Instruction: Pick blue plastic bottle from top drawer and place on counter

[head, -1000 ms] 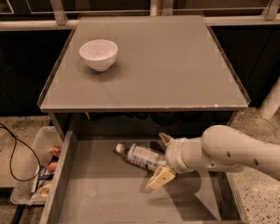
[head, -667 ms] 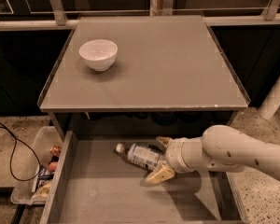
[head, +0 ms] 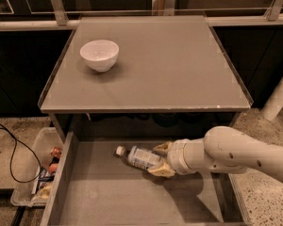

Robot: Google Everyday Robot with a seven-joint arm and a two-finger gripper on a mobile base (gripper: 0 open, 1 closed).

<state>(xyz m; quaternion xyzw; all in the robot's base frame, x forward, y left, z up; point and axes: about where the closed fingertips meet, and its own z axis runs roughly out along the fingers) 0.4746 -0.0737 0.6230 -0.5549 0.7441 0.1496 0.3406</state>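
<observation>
The blue plastic bottle lies on its side in the open top drawer, with its white cap pointing left. My gripper reaches in from the right. Its tan fingers are closed on the bottle's base end, one behind it and one in front. The bottle still rests on the drawer bottom. The grey counter is above the drawer.
A white bowl stands on the counter's back left. A clear plastic bin of clutter sits on the floor left of the drawer, beside a black cable. A white post stands at the right.
The two fingers have closed inward onto the bottle's base end. The arm and the bottle have barely shifted.
</observation>
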